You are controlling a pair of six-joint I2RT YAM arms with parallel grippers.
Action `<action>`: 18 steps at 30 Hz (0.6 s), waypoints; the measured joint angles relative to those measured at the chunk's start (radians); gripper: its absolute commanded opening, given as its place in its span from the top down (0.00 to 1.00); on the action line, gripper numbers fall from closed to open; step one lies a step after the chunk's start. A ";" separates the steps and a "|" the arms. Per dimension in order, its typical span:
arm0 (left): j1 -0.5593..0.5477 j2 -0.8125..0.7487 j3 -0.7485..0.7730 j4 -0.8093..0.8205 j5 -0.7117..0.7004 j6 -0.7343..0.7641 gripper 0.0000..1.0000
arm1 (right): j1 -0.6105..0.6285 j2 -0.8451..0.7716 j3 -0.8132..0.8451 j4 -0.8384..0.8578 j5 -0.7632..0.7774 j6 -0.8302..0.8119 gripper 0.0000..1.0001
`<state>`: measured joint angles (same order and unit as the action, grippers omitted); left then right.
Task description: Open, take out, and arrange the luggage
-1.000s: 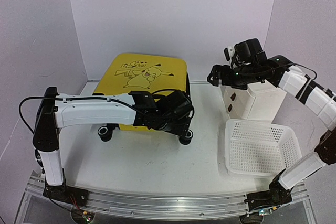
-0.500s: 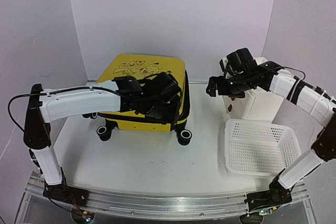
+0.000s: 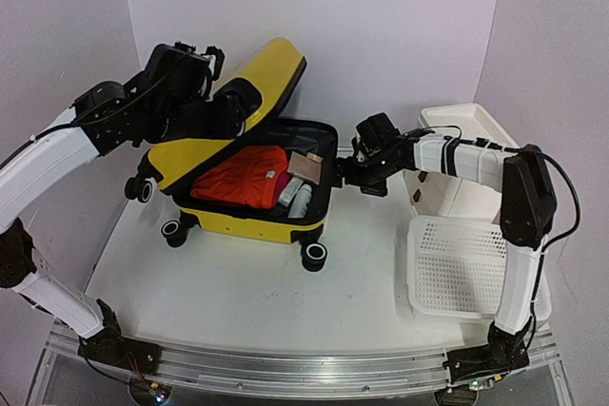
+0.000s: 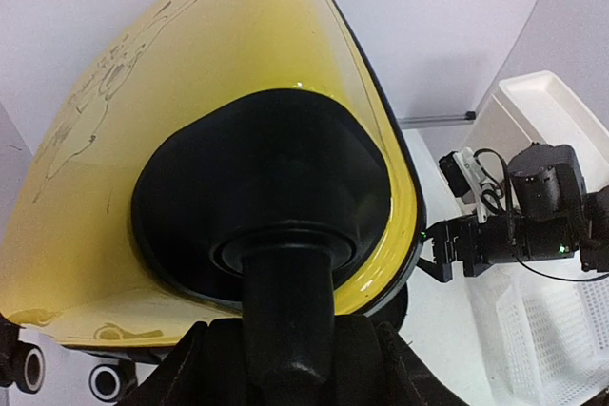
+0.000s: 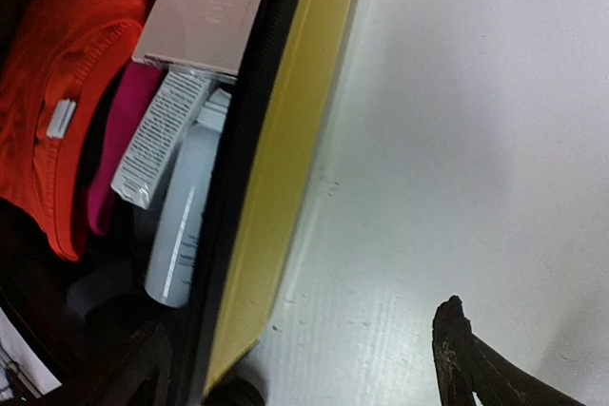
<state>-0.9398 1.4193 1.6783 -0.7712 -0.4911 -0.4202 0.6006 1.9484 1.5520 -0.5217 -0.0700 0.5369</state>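
Luggage (image 3: 249, 216), a small bright-yellow hard-shell suitcase with a black zipper band and black wheels, lies open on the white tabletop (image 3: 257, 301), left of centre, with its wheels toward the near edge. Its lid (image 3: 271, 68) is raised and slants up to the right over the base; the left wrist view shows a line drawing on its outer face. The left claw (image 3: 231, 109) is at the lid's near edge, pinched on a black wheel that juts from a rounded black housing at the lid's corner. Inside the dark-lined base lie a folded orange-red garment (image 3: 243, 178), a flat pinkish-beige box (image 3: 306, 165), a white printed carton (image 5: 157, 140), a pale grey-white bottle (image 5: 181, 225) and a strip of magenta cloth (image 5: 114, 140). The right claw (image 3: 354, 174) hovers at the base's right wall, spread wide, with that yellow wall between its fingertips and nothing gripped. A white three-drawer plastic cabinet (image 3: 457, 192) stands at the right, and a white perforated plastic basket (image 3: 466, 268) sits just in front of it.
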 measured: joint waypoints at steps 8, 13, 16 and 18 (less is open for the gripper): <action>0.135 -0.058 0.010 -0.045 -0.018 0.093 0.85 | 0.046 0.205 0.198 0.098 -0.018 0.105 0.35; 0.281 -0.163 0.007 -0.071 -0.056 0.167 0.85 | 0.095 0.283 0.282 0.071 0.056 0.106 0.59; 0.354 -0.216 -0.013 -0.095 -0.108 0.211 0.86 | 0.097 0.319 0.332 0.045 0.102 0.100 0.77; 0.389 -0.237 -0.034 -0.111 -0.150 0.243 0.88 | 0.099 0.348 0.370 0.044 0.137 0.092 0.86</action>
<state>-0.5510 1.1824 1.6447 -0.8825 -0.6407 -0.1768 0.6994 2.2967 1.9217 -0.4778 0.0669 0.6289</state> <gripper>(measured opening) 0.511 0.260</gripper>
